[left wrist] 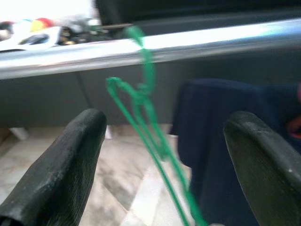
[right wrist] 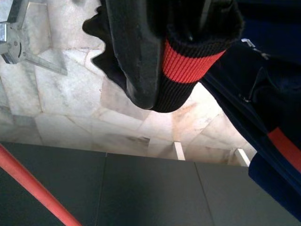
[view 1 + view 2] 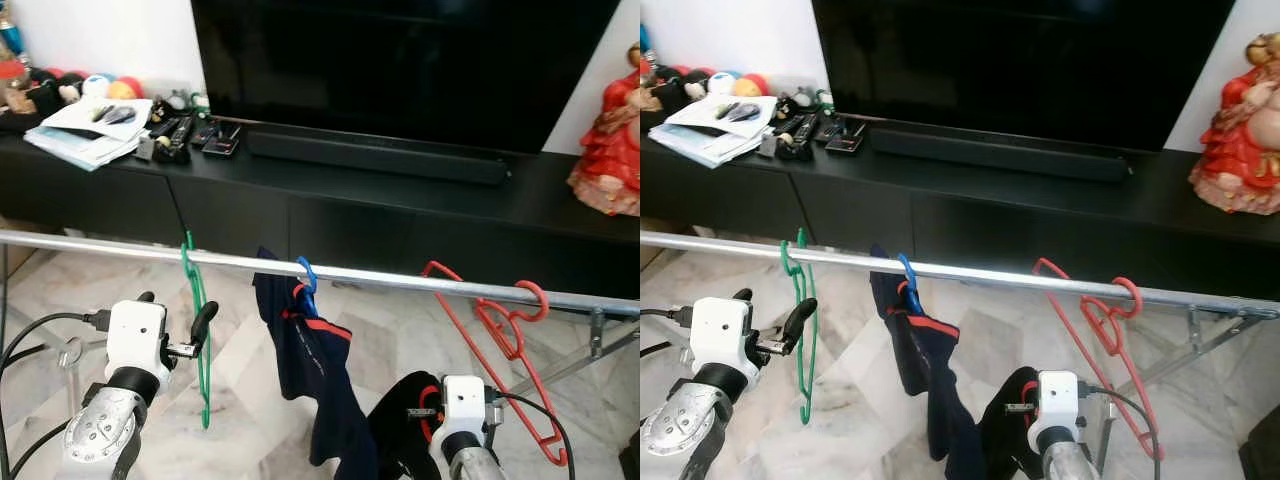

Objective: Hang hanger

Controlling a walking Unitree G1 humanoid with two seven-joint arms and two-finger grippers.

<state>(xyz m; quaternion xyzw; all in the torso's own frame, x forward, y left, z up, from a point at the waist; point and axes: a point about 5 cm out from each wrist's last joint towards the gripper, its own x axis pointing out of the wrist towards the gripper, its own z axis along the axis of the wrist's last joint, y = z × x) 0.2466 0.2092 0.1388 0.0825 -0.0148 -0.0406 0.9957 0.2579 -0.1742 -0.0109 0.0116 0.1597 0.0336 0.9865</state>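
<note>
Since green hanger [image 3: 200, 330] already hooked on rail [image 3: 400, 277]: light, stiff wire, grip neck. Left gripper [image 1: 164, 155] wide open, empty. Right gripper [image 2: 160, 61] clamps black garment [image 3: 395, 430].

Living room backdrop beyond the claws

A black television [image 3: 400, 60] stands on a long black cabinet [image 3: 300, 215] with a soundbar [image 3: 375, 155] in front; papers [image 3: 90, 130], remotes [image 3: 185, 135] and coloured balls [image 3: 95, 85] lie ahead of the left claw, a red figurine [image 3: 610, 145] far beyond the right one, above the marble floor [image 3: 390, 340].
</note>
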